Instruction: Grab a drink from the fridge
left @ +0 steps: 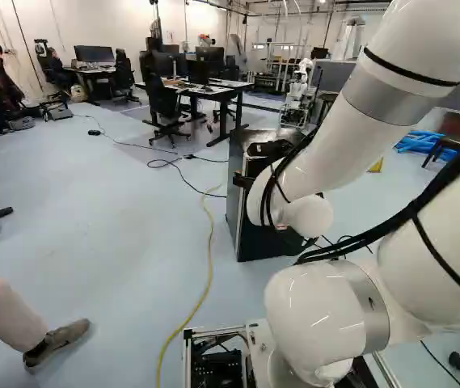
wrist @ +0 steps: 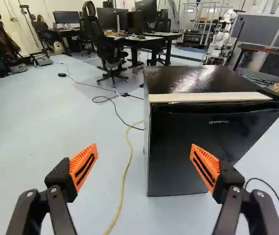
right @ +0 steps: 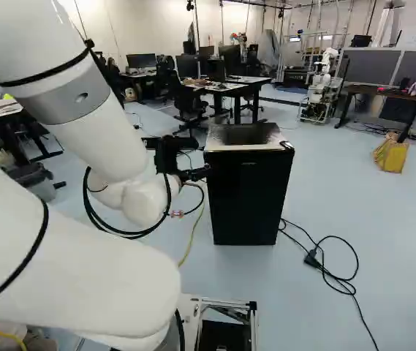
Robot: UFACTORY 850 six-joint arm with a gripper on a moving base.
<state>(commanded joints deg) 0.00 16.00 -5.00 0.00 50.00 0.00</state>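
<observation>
- Mini fridge stands upright on the floor, ahead of the arm, its door closed; any drink is presumably inside, out of sight.
- Gripper is wide open before the fridge, orange pads well apart with nothing between them, probably held so to leave room for the door's edge.
- That door blocks the way in, so opening it seems the step in hand; the pale strip runs along the fridge's upper front edge.
- Yellow cable lies left of the fridge, where the base could roll over it.
- Black plug and its looped cord lie right of the fridge, a snag on that side.
- Person's leg reaches in nearer than the fridge, well left.
- Desk and another robot stand beyond the fridge.
</observation>
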